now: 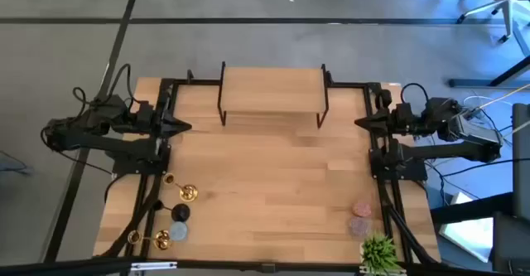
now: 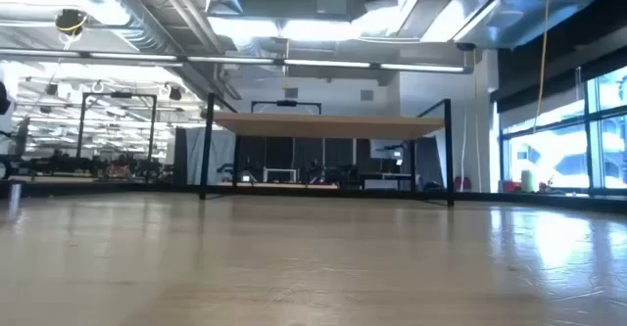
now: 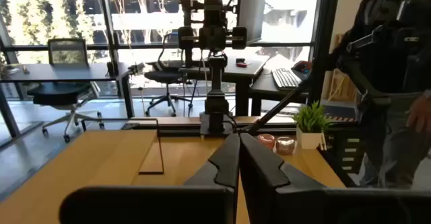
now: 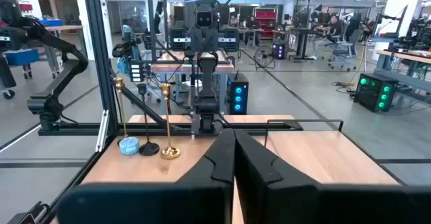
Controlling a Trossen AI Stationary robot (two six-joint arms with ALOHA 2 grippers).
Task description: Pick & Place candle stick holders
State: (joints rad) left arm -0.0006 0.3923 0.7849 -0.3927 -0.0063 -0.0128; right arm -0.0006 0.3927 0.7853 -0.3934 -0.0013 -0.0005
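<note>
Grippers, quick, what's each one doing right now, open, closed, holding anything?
Left gripper: closed, holding nothing, parked at the table's left edge.
Right gripper: closed, holding nothing, parked at the table's right edge.

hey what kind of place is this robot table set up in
Most likely a robotics lab or workshop in an open-plan office. Behind the wooden table the right wrist view shows a computer tower lit green and people at workbenches; the left wrist view shows an office chair by large windows.
</note>
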